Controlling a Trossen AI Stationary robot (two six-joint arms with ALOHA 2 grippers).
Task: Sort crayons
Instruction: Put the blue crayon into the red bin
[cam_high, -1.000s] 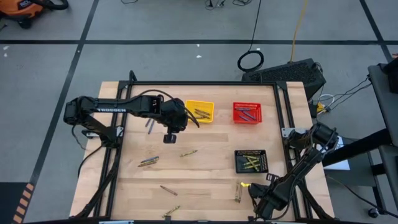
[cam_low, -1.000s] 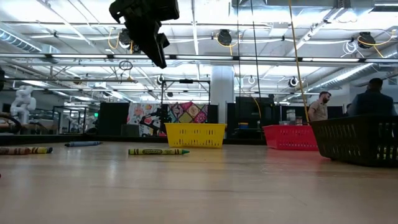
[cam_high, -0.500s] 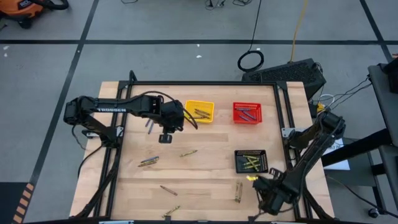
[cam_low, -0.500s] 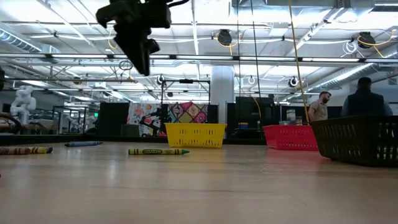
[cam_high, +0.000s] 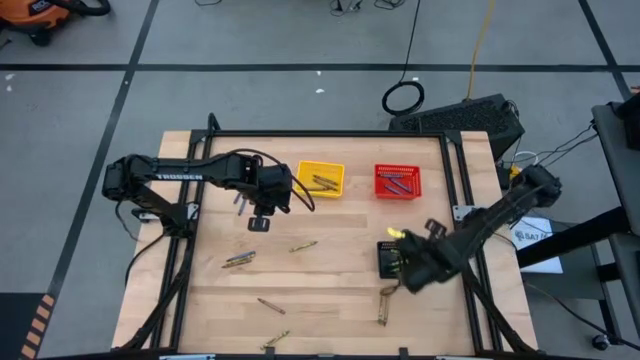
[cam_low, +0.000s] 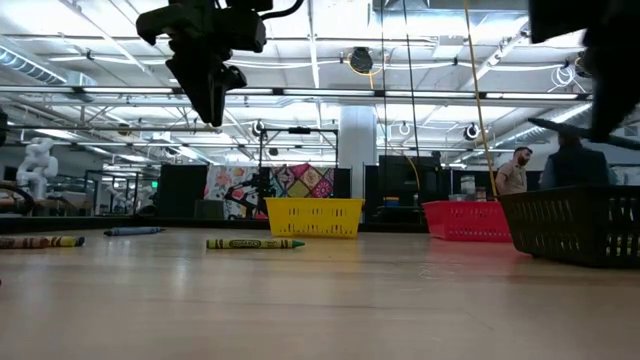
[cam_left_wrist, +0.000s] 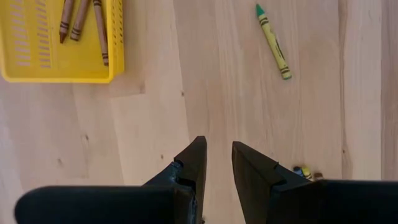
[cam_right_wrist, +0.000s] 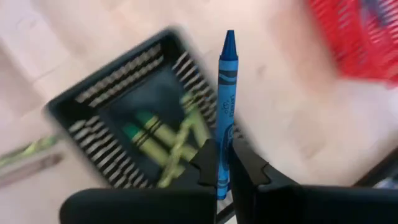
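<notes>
The right pincer (cam_right_wrist: 222, 163), clamped on a blue crayon (cam_right_wrist: 226, 93), hung by the black basket (cam_right_wrist: 99, 121) of green crayons, probably bound for the red basket (cam_high: 398, 181), while the left pincer (cam_left_wrist: 216, 163) hovered slightly parted, empty, over the counter (cam_left_wrist: 205, 74).

right claw (cam_right_wrist: 222, 163) moved — over black basket (cam_high: 386, 262)

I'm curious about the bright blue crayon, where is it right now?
The blue crayon is pinched in the right tool, above the black basket of green crayons on the table's right side.
</notes>
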